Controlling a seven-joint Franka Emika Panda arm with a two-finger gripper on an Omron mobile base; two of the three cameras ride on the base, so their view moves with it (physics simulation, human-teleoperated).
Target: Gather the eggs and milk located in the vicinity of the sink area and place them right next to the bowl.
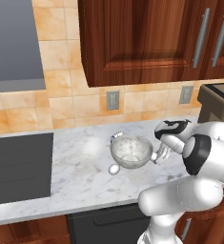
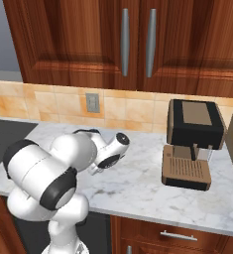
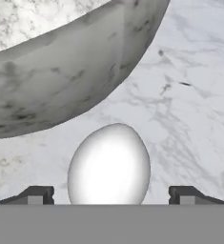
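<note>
The silvery bowl (image 1: 131,151) stands on the marble counter (image 1: 80,176). One white egg (image 1: 114,168) lies against its front left side. My gripper (image 1: 160,156) hangs low at the bowl's right side. In the hand view, a second egg (image 3: 108,167) rests on the counter just below the bowl's outer wall (image 3: 70,71). My gripper (image 3: 111,194) is open around that egg, with a gap between it and each fingertip (image 3: 37,195). A small white-and-blue carton top, the milk (image 1: 117,136), peeks out behind the bowl's far rim. The sink is out of view.
A brown coffee machine (image 2: 190,144) stands on the counter to the right. A dark cooktop (image 1: 18,167) lies to the left. Wooden wall cabinets (image 1: 151,38) hang above the tiled backsplash, and the counter's front edge (image 1: 85,207) runs just before the robot.
</note>
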